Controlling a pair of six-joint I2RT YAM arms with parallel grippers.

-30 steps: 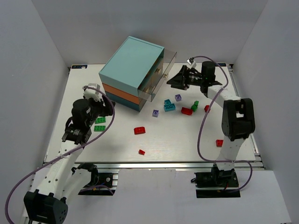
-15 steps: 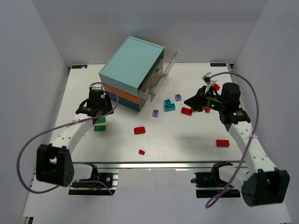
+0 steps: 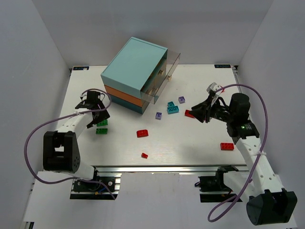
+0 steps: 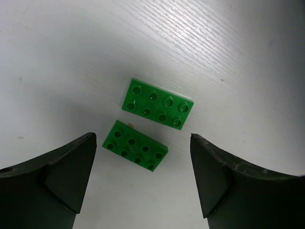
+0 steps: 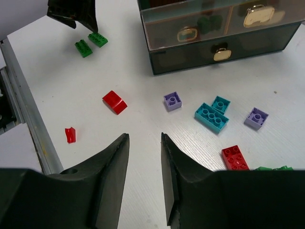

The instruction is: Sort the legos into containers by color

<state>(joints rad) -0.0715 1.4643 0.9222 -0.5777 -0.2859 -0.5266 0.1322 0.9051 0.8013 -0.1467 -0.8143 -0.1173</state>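
Two green legos [image 4: 157,102] [image 4: 135,145] lie side by side on the white table, at the left in the top view [image 3: 101,123]. My left gripper [image 4: 143,139] hangs open just above them, with the nearer one under the gap between its fingers and nothing held. My right gripper [image 5: 144,138] hovers right of centre [image 3: 196,113], its jaws a narrow gap apart and empty. Ahead of it lie a red lego [image 5: 234,156], two teal ones [image 5: 211,117], two lavender ones [image 5: 172,100] [image 5: 256,118] and a red sloped piece [image 5: 114,101]. The containers are drawers in a chest [image 3: 133,64].
The chest's upper drawer [image 3: 163,80] stands pulled out toward the right, with a clear front. A small red piece [image 3: 144,155] and a red brick [image 3: 227,146] lie near the front edge. White walls close in the table on three sides.
My right gripper has come away from the drawer front to the bricks right of centre, and its jaws have narrowed. The left gripper has come down from beside the chest to just above the green bricks.
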